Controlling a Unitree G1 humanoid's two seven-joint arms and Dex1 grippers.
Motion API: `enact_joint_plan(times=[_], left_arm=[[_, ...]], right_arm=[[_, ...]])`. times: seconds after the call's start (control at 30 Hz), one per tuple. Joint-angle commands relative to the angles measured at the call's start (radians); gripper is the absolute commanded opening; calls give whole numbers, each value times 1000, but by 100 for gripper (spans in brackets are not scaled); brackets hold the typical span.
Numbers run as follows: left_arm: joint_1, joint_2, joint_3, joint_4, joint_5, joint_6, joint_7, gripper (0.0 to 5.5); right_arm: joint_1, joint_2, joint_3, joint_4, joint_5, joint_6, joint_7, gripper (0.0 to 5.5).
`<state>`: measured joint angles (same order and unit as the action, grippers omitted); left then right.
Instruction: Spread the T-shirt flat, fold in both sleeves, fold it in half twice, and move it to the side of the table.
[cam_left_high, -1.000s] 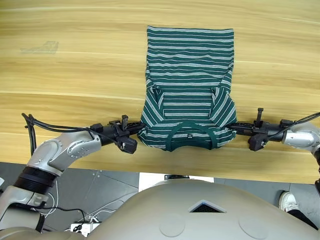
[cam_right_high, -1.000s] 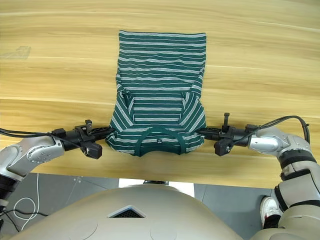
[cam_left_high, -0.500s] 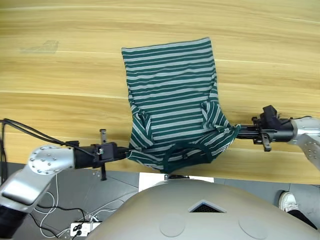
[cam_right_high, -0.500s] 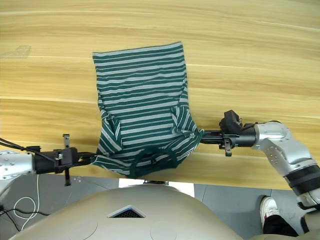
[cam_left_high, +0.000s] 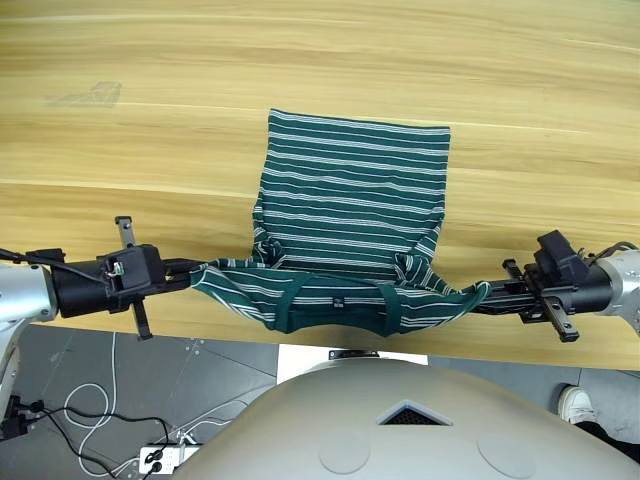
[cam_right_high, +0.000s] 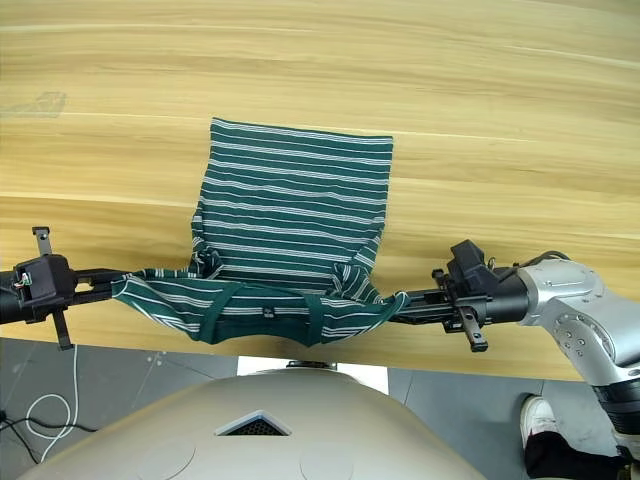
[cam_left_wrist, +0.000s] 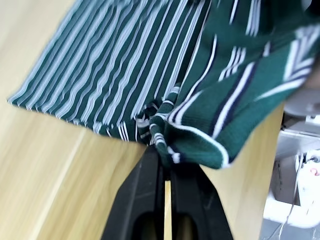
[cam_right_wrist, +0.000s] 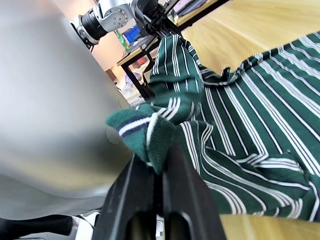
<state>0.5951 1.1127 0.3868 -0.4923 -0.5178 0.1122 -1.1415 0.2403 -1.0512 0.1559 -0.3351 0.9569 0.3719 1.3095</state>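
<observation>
Pincers, two, black, two-fingered. The left gripper (cam_left_high: 193, 271) is clamped on the left shoulder corner of the garment, and the right gripper (cam_left_high: 486, 291) is clamped on the right shoulder corner. In each wrist view the fingers are pressed together on a bunched tuck of cloth.

Item held: one dark green knitted T-shirt (cam_left_high: 352, 205) with thin white stripes. It is placed on the pale wooden table (cam_left_high: 140, 140), at the middle of the near edge. The collar (cam_left_high: 335, 300) end is raised and stretched taut between the two grippers, sagging a little in the middle. The body is laid flat beyond it, with the hem (cam_left_high: 360, 122) farthest from the robot and square to the table grain. The sleeves (cam_left_high: 418, 262) appear already turned in over the chest. Small puckers are seen where the lifted part meets the flat part.

Step in hand, as judged: the first fold in half, with the collar end to be carried over onto the hem.

Handling notes:
- Both grippers are best kept level and evenly spaced, so that the tension is shared and the edge is not skewed.
- The raised edge is best carried straight away from the robot and lowered onto the hem — corners matched — before the cloth is let go.
- Too much slack is to be avoided, since the folded sleeves could slip out.
- Too hard a pull is also to be avoided, since the flat part could be dragged toward the table edge.
</observation>
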Motion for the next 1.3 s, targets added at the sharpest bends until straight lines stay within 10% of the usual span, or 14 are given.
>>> enact_joint_plan(times=[0.03, 0.6, 0.83, 1.3], left_arm=[[-218, -47, -54, 6, -56, 97, 96, 0], [-926, -445, -639, 723, 491, 124, 385, 0], [-1007, -621, -556, 931, 449, -35, 467, 0], [-1155, -658, -456, 1263, 526, -64, 661, 184]], right_arm=[[-143, 100, -59, 93, -58, -15, -43, 0], [-741, 589, 13, 957, -718, -307, -464, 0], [-786, 673, -47, 1111, -770, -446, -515, 0], [-868, 733, -185, 1263, -833, -692, -762, 245]])
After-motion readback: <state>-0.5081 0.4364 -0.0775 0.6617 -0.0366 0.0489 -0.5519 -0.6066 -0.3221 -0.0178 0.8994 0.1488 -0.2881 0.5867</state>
